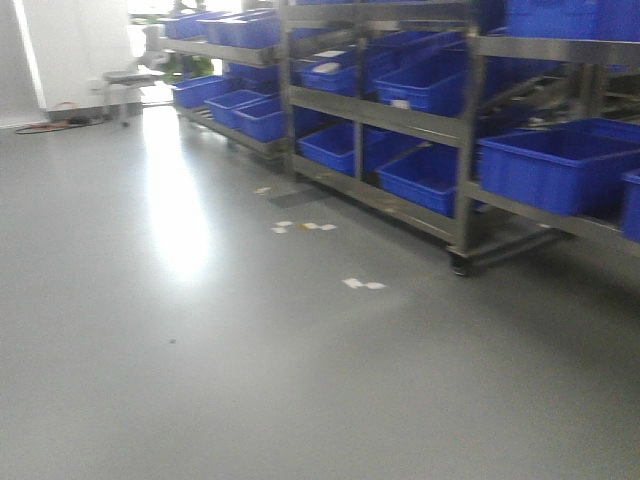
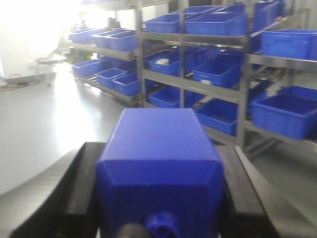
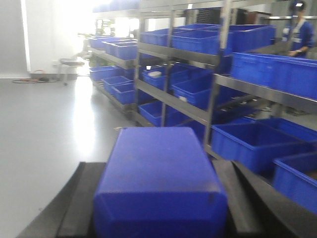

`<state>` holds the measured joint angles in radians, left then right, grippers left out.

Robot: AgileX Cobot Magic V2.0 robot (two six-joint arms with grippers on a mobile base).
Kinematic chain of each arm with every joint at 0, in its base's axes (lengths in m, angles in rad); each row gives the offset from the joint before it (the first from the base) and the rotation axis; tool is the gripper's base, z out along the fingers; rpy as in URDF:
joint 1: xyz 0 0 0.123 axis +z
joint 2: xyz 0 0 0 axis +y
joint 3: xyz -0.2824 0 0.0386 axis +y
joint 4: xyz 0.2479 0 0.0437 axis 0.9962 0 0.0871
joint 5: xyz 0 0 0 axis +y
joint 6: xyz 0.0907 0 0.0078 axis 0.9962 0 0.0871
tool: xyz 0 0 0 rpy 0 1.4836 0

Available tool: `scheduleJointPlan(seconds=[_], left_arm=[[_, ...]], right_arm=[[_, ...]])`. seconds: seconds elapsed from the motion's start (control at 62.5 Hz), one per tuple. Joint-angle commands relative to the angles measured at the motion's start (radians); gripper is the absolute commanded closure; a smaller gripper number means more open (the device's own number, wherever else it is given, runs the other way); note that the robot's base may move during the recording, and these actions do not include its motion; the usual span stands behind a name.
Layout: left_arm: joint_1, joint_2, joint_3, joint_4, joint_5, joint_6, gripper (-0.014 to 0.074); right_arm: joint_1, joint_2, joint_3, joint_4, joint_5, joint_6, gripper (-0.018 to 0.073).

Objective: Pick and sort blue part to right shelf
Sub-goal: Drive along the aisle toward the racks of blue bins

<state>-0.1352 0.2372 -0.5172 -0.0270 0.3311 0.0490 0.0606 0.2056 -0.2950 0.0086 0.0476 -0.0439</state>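
**Both fingers pinch blue blocks, pointed at the racks**

The left fingers (image 2: 79, 188) reach forward roughly level, high over the floor (image 1: 200, 380), and pinch the blue part (image 2: 158, 158) between their black inner faces. The part lies lengthwise between the fingers. Its sloped shoulders and short neck point back towards the wrist, and its flat bottom faces away past the fingertips.

The right fingers (image 3: 79, 198) are posed much the same, level and aimed forward. They are pressed against the sides of a second blue block (image 3: 158, 173), which fills the gap between them. Its near end is cut off at the lower edge of the view, so I cannot tell what kind of neck it has. Neither arm shows in the front view.

Beyond both sets of fingertips, and to their right, stands a long metal shelving rack (image 2: 242, 89). Its tiers are loaded with blue bins (image 2: 282, 114), and several of them are tilted towards the aisle. The rack stands on a castor (image 1: 460, 265) at its near corner.

Open grey floor lies between the fingers and the rack, with only small white scraps (image 1: 362, 284) on it. Far ahead and to the left of the fingers are a stool (image 1: 130, 78) by a bright window and a cable (image 1: 50, 125) on the floor. A person (image 3: 297, 29) in blue stands behind the rack, far to the right of the right fingers.
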Motion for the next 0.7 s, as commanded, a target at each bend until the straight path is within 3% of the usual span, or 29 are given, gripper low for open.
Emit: scheduleJointPlan(seconds=[0.0, 0.688], left_arm=[[0.0, 0.016, -0.03, -0.003, -0.091, 0.0, 0.0211], [0.0, 0.016, -0.03, -0.003, -0.091, 0.0, 0.0211]], right_arm=[[-0.007, 0.009, -0.031, -0.009, -0.09, -0.007, 0.0203], [-0.007, 0.009, -0.031, -0.009, -0.09, -0.007, 0.0203]])
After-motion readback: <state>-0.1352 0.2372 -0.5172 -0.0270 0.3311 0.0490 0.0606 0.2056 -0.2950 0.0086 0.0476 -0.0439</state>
